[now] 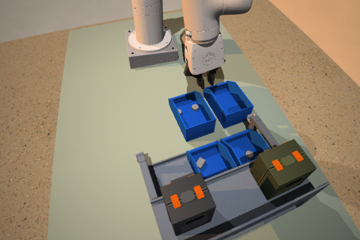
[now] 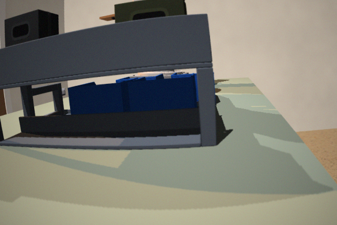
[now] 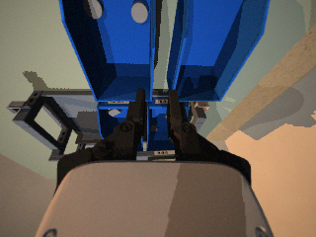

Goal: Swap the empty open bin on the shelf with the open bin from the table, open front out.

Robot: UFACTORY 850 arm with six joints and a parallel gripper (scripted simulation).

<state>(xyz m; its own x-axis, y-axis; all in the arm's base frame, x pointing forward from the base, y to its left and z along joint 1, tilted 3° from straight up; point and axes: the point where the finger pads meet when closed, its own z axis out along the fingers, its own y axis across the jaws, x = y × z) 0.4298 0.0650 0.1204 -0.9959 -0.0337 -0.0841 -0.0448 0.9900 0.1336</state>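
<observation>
The empty blue bin (image 1: 232, 98) (image 3: 222, 49) stands on the table at the right, in front of the shelf (image 1: 171, 170) (image 2: 108, 50). The blue bin with round grey parts (image 1: 197, 118) (image 3: 116, 44) stands beside it on the table, a narrow gap between them. The shelf's left place is vacant; two other blue bins, one with a grey block (image 1: 213, 162) and one with a round part (image 1: 242, 144), stand to its right. My gripper (image 1: 206, 84) (image 3: 156, 100) is partly open and empty, above the near ends of the table bins, near the gap. Its fingers are hidden in the exterior view.
A dark grey case (image 1: 185, 183) (image 2: 31, 26) and an olive green case (image 1: 290, 170) (image 2: 149, 6) stand on the shelf's upper board. The shelf's side posts (image 1: 147, 176) (image 1: 262, 130) rise at both ends. The robot's base (image 1: 152, 58) stands behind the table bins.
</observation>
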